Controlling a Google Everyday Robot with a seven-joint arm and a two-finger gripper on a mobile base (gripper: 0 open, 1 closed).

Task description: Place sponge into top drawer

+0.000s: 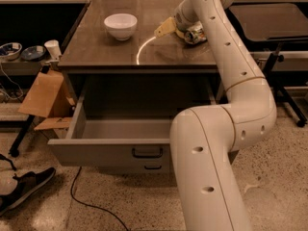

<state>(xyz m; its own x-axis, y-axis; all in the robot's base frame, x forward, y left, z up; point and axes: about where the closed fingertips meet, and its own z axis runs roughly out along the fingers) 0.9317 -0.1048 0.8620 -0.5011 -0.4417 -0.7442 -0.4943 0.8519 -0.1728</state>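
Note:
A yellow finger of my gripper sticks out tilted, a little above the dark tabletop [106, 52] at its back right. The gripper is mostly hidden behind my own white arm and is open. The crushed green-silver can [195, 34] lies on the table just right of the gripper. The top drawer [91, 150] is pulled open below the table's front edge. Its grey inside shows nothing in it, and its dark bar handle [147, 153] faces front. My arm crosses in front of the drawer's right part.
A white bowl [120, 25] sits at the table's back left. A lower drawer front with a smaller handle [153, 167] is under the open drawer. Cardboard [44, 94], a shoe [26, 186] and a cable lie left. A black stand [272, 20] is at right.

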